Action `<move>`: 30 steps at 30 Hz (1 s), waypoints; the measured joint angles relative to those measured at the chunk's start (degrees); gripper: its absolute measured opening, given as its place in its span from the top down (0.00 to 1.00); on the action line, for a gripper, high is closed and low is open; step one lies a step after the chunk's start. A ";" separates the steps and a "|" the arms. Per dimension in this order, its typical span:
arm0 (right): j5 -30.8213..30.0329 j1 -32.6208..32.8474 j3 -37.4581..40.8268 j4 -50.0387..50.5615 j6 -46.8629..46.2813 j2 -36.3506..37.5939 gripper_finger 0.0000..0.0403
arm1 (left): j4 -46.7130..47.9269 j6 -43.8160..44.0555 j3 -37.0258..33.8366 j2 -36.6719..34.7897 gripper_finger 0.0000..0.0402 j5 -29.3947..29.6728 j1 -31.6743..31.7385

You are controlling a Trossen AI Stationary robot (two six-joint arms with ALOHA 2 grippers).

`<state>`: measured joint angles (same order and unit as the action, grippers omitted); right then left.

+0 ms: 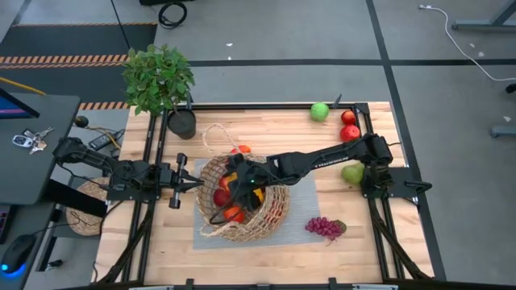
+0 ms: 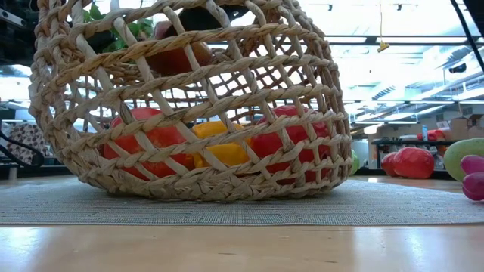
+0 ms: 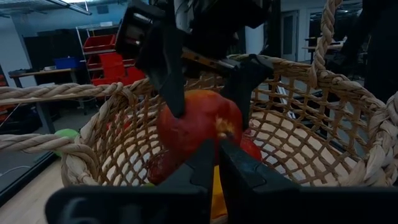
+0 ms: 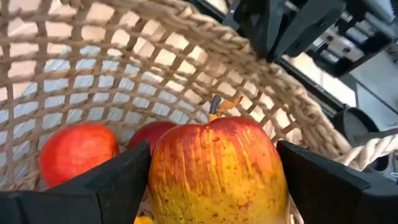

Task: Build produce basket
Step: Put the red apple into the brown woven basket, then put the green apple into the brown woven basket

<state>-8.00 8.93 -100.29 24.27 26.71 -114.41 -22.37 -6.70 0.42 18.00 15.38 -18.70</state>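
The wicker basket point(image 1: 246, 205) stands on a grey mat, its mouth toward the table's left; red and yellow produce point(image 2: 219, 147) lies inside. My right gripper point(image 1: 235, 181) reaches into the mouth, shut on a red-yellow apple point(image 4: 217, 155). My left gripper point(image 1: 192, 184) is level at the basket's left rim, fingers shut. On the table lie a green apple point(image 1: 320, 111), two red pieces point(image 1: 349, 126), a green pear point(image 1: 352, 172) and purple grapes point(image 1: 324, 228). My left gripper comes level from the table's left and is shut at the basket's rim point(image 3: 93, 168); its own fingers point(image 3: 205, 168) hide the place of contact. My right gripper pinches the apple's two opposite sides point(image 3: 177, 118) between its fingers point(image 3: 171, 74), slanting down from the table's right. The apple hangs clear above the produce in the basket, its stem point(image 4: 216, 104) toward my left gripper.
A leafy plant point(image 1: 159, 76) in a black pot point(image 1: 182, 122) stands at the far left corner. The basket's looped handle point(image 1: 214, 137) lies toward the far edge, an orange piece point(image 1: 241, 149) beside it. A flat woven disc point(image 1: 85, 205) lies off the table's left.
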 joint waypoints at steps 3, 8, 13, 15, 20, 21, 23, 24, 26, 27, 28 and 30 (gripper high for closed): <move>0.20 -0.05 0.00 0.24 -0.14 0.00 0.14 | 0.00 0.00 -0.01 -0.02 0.92 0.00 0.00; 0.80 -0.03 0.45 1.58 -0.14 0.04 0.14 | 0.00 0.00 0.01 0.00 0.91 0.00 0.00; 0.33 -0.20 1.23 1.38 -1.35 0.04 0.13 | 0.00 0.00 -0.01 0.00 0.93 0.00 0.00; 0.30 -0.33 1.36 1.57 -2.43 0.04 0.11 | 0.00 0.00 -0.01 0.00 0.93 0.00 -0.02; -0.51 -0.46 1.38 1.52 -2.98 0.07 0.02 | 0.00 0.00 -0.01 -0.01 0.91 0.02 -0.01; -1.30 -0.44 1.38 1.44 -2.96 0.07 0.02 | 0.00 0.00 0.00 -0.01 0.91 0.01 -0.01; -3.75 -0.40 1.12 1.53 -2.73 0.07 0.02 | -0.02 0.02 0.00 -0.02 0.91 0.02 0.00; -5.32 -0.28 0.94 1.55 -2.68 0.19 0.02 | -0.02 0.00 -0.01 0.00 0.91 0.01 0.00; -7.59 -0.18 0.67 1.80 -2.38 1.07 0.03 | -0.01 0.01 0.00 0.00 0.92 0.01 -0.01; -7.87 -0.18 0.39 1.61 -2.25 1.74 0.03 | -0.02 0.00 -0.01 0.00 0.92 0.00 0.00; -7.91 -0.17 0.23 1.41 -2.21 2.56 0.03 | -0.01 0.00 0.00 0.00 0.93 0.00 0.00; -8.21 -0.11 0.17 0.98 -2.06 4.46 0.02 | -0.02 0.02 0.01 0.00 0.93 0.00 0.00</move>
<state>-16.21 8.82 -100.12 25.26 24.64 -109.95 -22.39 -6.68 0.42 18.00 15.38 -18.70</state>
